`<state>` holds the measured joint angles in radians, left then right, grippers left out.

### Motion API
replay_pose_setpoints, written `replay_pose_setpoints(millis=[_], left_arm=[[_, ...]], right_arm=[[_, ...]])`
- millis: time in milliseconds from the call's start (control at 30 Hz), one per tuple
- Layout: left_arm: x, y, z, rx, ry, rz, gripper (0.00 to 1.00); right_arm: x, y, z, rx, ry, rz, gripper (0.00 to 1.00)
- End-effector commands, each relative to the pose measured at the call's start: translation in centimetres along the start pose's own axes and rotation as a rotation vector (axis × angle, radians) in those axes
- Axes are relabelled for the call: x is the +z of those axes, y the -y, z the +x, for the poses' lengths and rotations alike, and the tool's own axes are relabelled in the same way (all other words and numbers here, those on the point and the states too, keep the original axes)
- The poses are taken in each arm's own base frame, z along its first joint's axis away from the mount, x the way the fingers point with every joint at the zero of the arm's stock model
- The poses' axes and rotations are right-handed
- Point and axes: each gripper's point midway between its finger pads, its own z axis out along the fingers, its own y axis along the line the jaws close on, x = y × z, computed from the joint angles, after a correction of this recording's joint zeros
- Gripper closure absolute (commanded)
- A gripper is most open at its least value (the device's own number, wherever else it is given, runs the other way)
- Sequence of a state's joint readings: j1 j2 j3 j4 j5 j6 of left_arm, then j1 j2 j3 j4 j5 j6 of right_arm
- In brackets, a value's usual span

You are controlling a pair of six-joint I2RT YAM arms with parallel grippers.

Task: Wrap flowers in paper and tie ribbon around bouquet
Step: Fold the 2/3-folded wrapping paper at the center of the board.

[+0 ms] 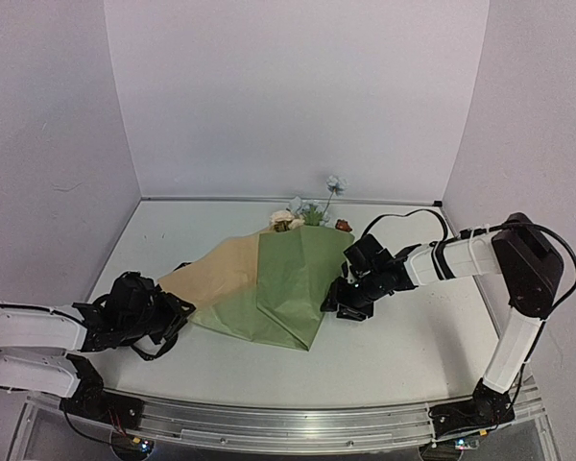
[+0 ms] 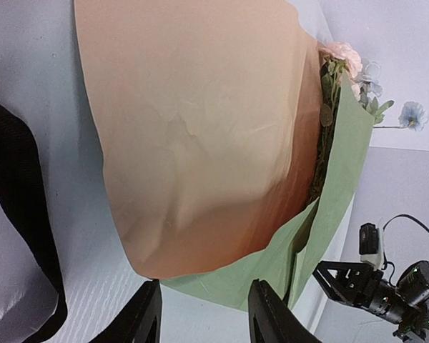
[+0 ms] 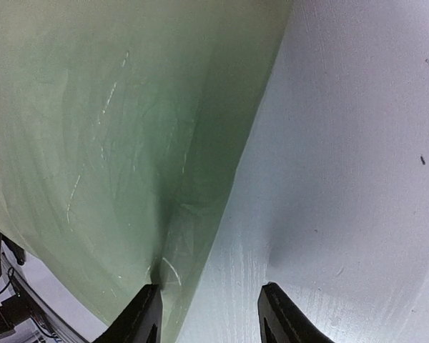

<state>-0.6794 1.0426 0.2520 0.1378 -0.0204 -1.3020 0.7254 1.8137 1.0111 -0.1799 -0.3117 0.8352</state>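
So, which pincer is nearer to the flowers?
Right. The right pincer is at the paper's green edge, on the flowers' side; the left pincer is beyond its opposite, tan end.

This is looking like a robotics lab, set up as a test booth. Plain white walls [image 1: 288, 96] are closing in a white table [image 1: 413, 336] along its left, far and right edges. A left robot arm [image 1: 29, 331] and a right robot arm [image 1: 518, 288] are standing bolted to a metal rail [image 1: 288, 427] running along the table's near edge, one towards each near corner. A black cable [image 1: 413, 216] is looping off the right arm, and small wired boards [image 1: 134, 444] are sitting below the rail's ends.
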Motion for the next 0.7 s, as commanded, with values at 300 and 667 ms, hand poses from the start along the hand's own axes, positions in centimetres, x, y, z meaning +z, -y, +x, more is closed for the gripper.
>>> replay_pose_setpoints(millis=[300,667], left_arm=[[1.4,-0.3,0.0,-0.022,-0.009,-0.018,0.55],[2.2,0.1,-0.1,-0.038,-0.019,0.03,0.62]], right_arm=[[-0.2,-0.5,-0.4,-0.019,0.025,-0.013,0.53],[0.0,-0.9,-0.5,-0.019,0.019,-0.019,0.54]])
